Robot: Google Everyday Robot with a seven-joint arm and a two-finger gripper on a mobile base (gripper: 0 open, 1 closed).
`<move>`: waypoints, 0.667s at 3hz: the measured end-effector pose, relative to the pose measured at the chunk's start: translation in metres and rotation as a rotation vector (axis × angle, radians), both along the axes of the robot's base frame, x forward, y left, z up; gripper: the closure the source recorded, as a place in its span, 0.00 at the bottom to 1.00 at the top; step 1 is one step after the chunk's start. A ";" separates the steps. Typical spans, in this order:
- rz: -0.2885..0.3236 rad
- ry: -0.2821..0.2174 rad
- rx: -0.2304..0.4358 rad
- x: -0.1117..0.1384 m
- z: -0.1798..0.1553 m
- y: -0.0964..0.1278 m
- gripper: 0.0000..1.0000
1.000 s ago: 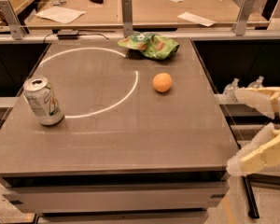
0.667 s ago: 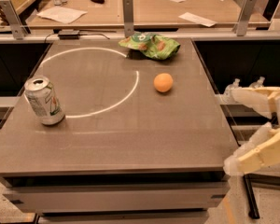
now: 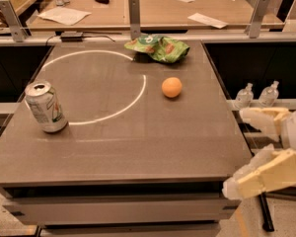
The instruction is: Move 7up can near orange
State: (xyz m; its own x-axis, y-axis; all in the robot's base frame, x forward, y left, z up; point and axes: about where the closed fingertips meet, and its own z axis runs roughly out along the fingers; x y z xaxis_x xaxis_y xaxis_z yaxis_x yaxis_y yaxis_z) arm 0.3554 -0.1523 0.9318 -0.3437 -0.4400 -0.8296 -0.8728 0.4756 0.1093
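Hovering beside table [image 3: 138, 147], tool [image 3: 235, 152] wide (empty); 7up can [image 3: 45, 107] well apart from orange [image 3: 171, 87].

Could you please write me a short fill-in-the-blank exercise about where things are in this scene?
1. The 7up can stands upright near the table's ____ edge.
2. Of the can and the green snack bag, the orange lies nearer the ____.
3. The gripper hangs beyond the table's right side, holding nothing, its fingers ____.
Missing words: left; bag; open.
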 end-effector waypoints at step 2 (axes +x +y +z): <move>-0.120 -0.008 0.077 -0.031 -0.042 0.059 0.00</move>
